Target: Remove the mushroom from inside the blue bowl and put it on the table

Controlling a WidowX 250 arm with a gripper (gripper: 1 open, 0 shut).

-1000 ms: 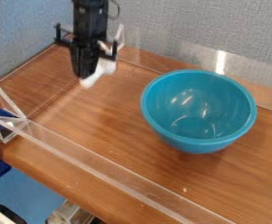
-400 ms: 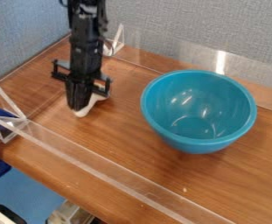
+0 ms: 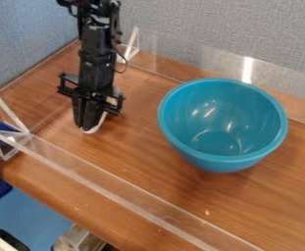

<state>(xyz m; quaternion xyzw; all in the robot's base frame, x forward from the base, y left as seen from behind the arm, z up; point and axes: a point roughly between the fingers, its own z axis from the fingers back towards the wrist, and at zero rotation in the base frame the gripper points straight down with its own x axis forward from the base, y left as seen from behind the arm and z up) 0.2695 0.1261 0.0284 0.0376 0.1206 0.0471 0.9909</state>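
Camera view:
- The blue bowl [image 3: 223,125] sits upright on the right side of the brown wooden table [image 3: 152,162], its round mouth facing up; only glossy highlights show inside it.
- The black robot gripper [image 3: 89,120] points downward over the left part of the table, well apart from the bowl.
- The mushroom [image 3: 94,124] is at the gripper's lower end, outside the bowl and low over the tabletop. Only a pale part of it shows, partly hidden behind the dark fingers.
- How far open the gripper is, I cannot tell; nor can I tell whether it has hold of the mushroom or only surrounds it. Whether the mushroom touches the wood is also unclear.
- A low clear wall [image 3: 128,196] runs along the near side of the table.
- A white bracket [image 3: 11,129] stands at the left edge, beside something blue.
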